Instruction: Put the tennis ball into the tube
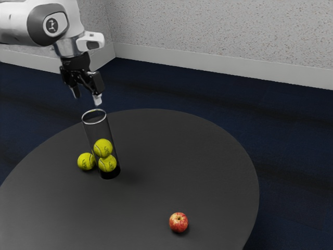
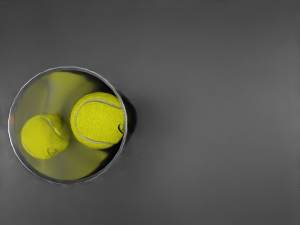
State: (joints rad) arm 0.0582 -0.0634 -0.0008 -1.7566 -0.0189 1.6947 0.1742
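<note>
My gripper [image 1: 87,97] is open, its fingers apart with nothing between them, a little above the rim of the clear tube [image 1: 94,123]. The tube stands upright on the table. Inside it, one tennis ball [image 1: 103,148] rests above another tennis ball [image 1: 107,163]. A third tennis ball [image 1: 86,161] lies on the table outside, close beside the tube's base on the exterior view's left. The wrist view looks down on the round tube rim [image 2: 67,68], with the upper ball [image 2: 97,120] inside and a smaller-looking ball [image 2: 44,136], apparently the outside one seen through the tube.
A red apple [image 1: 178,222] sits on the round dark table [image 1: 187,156], well away from the tube, near the exterior view's bottom. The table's curved edge passes behind the tube, and a pale wall [image 1: 223,36] stands beyond the dark blue floor.
</note>
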